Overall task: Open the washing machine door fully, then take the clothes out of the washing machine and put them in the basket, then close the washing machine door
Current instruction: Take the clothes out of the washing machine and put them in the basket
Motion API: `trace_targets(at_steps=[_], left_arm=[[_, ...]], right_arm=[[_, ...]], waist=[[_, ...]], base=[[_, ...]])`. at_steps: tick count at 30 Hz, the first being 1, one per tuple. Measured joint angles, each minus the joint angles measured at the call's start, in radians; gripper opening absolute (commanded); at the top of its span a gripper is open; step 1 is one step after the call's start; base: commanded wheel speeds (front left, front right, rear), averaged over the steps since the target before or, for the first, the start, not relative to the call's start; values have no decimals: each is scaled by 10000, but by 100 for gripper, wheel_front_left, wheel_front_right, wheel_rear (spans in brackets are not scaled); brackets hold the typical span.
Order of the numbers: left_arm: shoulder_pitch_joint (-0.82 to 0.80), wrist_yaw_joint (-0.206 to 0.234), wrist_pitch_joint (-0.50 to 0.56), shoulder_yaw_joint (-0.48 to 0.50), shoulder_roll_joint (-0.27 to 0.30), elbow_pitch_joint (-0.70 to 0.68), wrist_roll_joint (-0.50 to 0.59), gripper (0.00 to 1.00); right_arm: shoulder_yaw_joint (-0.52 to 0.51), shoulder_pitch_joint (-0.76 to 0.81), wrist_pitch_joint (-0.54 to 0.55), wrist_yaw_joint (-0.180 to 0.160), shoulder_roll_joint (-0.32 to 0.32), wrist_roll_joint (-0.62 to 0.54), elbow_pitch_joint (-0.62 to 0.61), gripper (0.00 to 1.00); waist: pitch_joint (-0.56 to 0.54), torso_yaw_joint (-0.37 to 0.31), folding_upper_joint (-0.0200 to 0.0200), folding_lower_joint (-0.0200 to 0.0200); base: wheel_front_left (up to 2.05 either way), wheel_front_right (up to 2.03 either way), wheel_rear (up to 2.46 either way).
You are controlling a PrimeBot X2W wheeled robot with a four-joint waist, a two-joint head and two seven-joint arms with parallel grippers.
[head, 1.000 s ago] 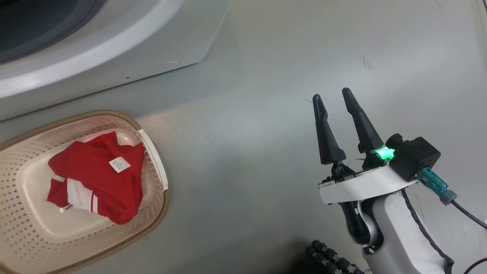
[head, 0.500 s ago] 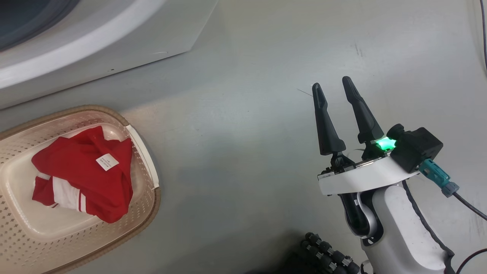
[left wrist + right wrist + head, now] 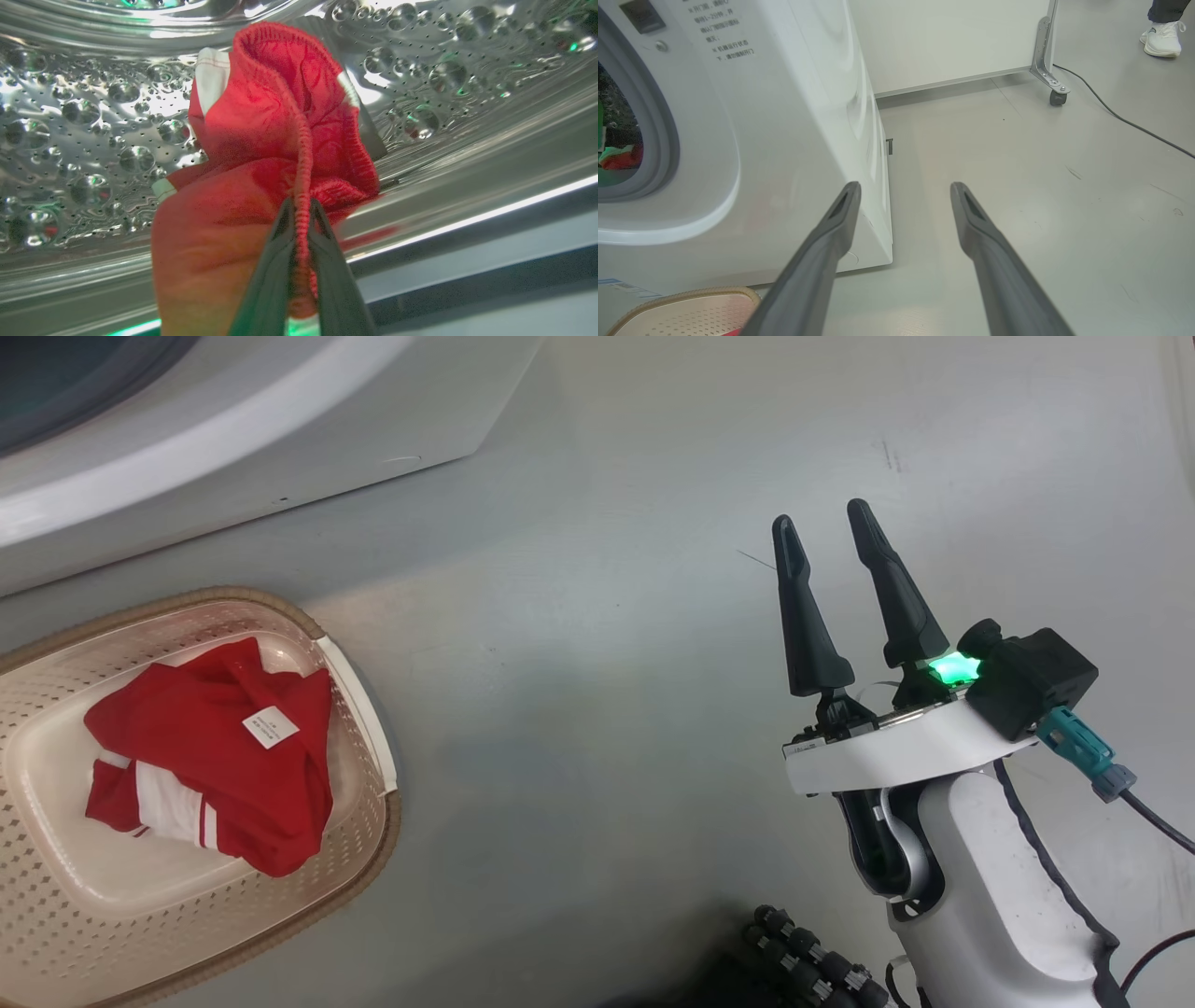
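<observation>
My right gripper (image 3: 820, 513) has two long, tapering matte-black fingers (image 3: 803, 625) on a curved white wrist plate (image 3: 896, 761), with a green light (image 3: 952, 667) glowing beside a boxy black camera housing (image 3: 1036, 677). A teal plug (image 3: 1074, 751) feeds a dark cable (image 3: 1158, 821), and my white forearm shell (image 3: 990, 896) has a dark seam.

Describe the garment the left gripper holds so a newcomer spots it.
Look inside the white washing machine, in its perforated steel drum. The red garment there is pinched by its elastic hem in the jaws of the left gripper. The other red garment, with a white tag, lies in the cream basket.
</observation>
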Motion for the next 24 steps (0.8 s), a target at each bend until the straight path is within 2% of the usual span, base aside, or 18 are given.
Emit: trace_targets(at_steps=[6,12,24], left_arm=[[-1,84,-903,88,-341,-230,-29,0],[151,236,-2301,313,-844,-608,-234,0],[1768,428,-5382,483,-2136,-1511,-639,0]], right_arm=[[-125,-9,0,0,-4,-92,96,100],[-313,-9,0,4,-6,-431,232,100],[-648,37,0,117,-15,-1189,568,100]], waist=[[-109,218,0,-1],[-296,509,0,-1],[-995,1245,0,-1]], base=[[0,0,0],[0,0,0],[0,0,0]])
